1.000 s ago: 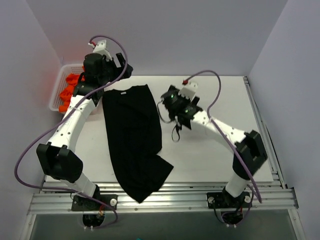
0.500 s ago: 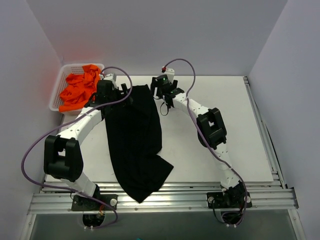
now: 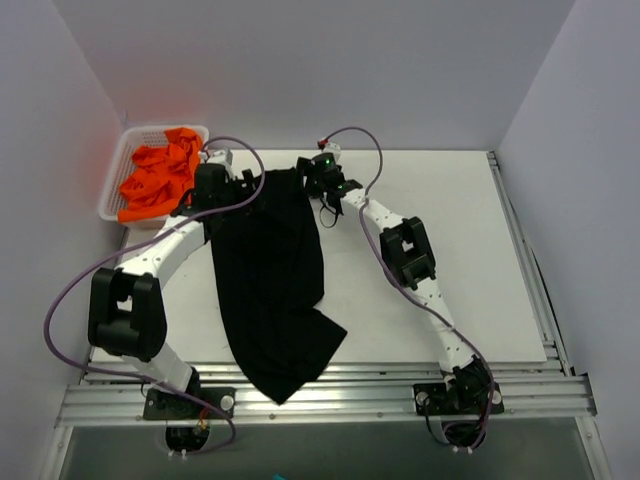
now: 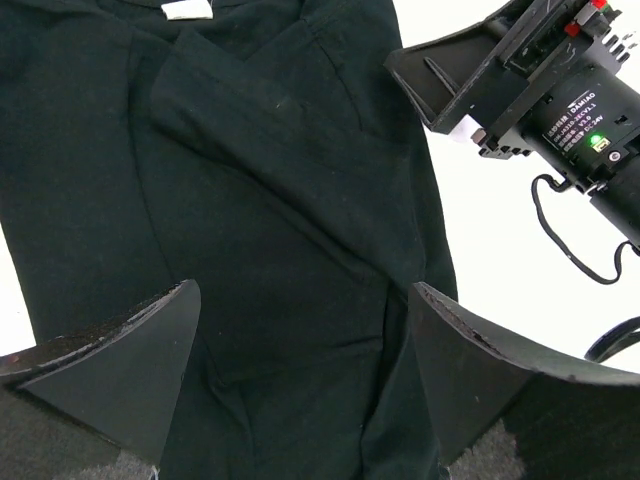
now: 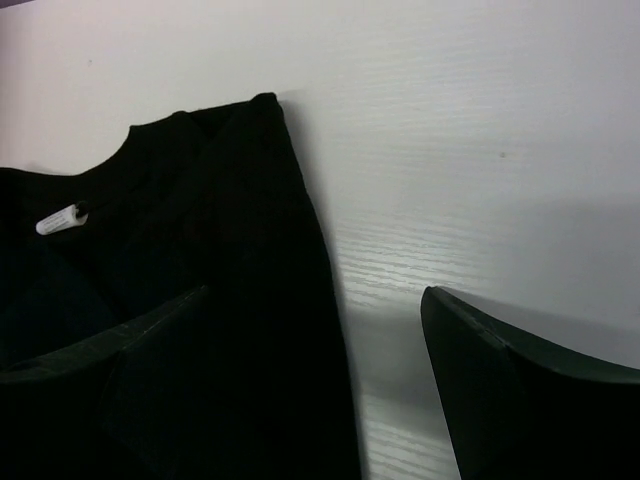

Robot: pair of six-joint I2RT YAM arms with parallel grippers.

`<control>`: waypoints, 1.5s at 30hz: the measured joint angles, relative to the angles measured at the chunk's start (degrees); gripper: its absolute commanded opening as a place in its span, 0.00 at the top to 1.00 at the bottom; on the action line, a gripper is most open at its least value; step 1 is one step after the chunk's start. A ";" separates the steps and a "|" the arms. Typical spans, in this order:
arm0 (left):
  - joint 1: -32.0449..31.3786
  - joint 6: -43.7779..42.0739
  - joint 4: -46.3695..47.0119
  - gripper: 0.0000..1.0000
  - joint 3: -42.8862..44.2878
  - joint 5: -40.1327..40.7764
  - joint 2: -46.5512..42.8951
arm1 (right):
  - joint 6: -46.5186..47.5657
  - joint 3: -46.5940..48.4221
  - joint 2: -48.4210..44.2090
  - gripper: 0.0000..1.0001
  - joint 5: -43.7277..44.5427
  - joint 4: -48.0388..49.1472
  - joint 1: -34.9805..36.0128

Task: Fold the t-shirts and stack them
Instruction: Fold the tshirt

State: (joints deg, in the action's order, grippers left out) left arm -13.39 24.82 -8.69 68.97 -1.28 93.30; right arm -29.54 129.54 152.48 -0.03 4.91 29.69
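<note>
black shirt (image 3: 265, 270) is laid on table (image 3: 470, 250), long axis far-to-near, collar at far end | left gripper (image 4: 302, 290) is held spread, empty, over left shoulder | right gripper (image 5: 315, 292) is held spread, empty, astride right shoulder edge | neither arm is judged nearer

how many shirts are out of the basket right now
1: the black t-shirt, spread lengthwise on the table, its near end over the front edge. The orange t-shirts sit bunched in the basket; that heap could hide more.
</note>
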 measured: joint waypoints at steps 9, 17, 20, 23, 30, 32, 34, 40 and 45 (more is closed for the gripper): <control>0.00 0.02 1.25 0.06 -0.15 0.26 1.31 | -2.21 1.20 1.57 0.53 -5.05 2.01 0.50; 0.00 0.00 1.51 0.06 -0.15 0.87 2.73 | -4.24 2.29 4.39 1.00 -7.80 4.87 0.87; 0.04 -0.02 1.68 0.06 -0.24 1.38 2.73 | -4.81 1.84 4.44 1.00 -7.72 5.49 -0.02; 0.07 -0.04 2.10 0.06 -1.03 1.66 2.73 | -5.16 -3.30 1.86 1.00 -6.29 8.33 -1.01; 0.13 -0.02 2.62 0.06 -2.03 1.66 3.15 | -4.02 -12.83 -4.59 1.00 -1.03 7.93 -7.80; 0.13 0.00 2.95 0.06 -2.03 1.62 3.50 | -3.39 -12.92 -4.83 1.00 -0.17 7.37 -10.60; 0.11 0.02 3.37 0.06 -2.03 1.05 4.09 | -2.97 -12.90 -4.85 1.00 0.15 7.23 -13.31; -0.20 0.15 3.93 0.06 -1.99 0.28 6.29 | -1.95 -8.87 -3.54 0.73 0.74 3.21 -19.15; -0.90 0.26 3.98 0.06 -1.95 -0.07 8.15 | -1.14 -1.79 -0.63 0.00 -1.60 3.23 -19.82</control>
State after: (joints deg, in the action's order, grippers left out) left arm -14.28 25.08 -4.71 67.02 -1.34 101.45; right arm -30.68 127.74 151.85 -1.63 8.14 9.87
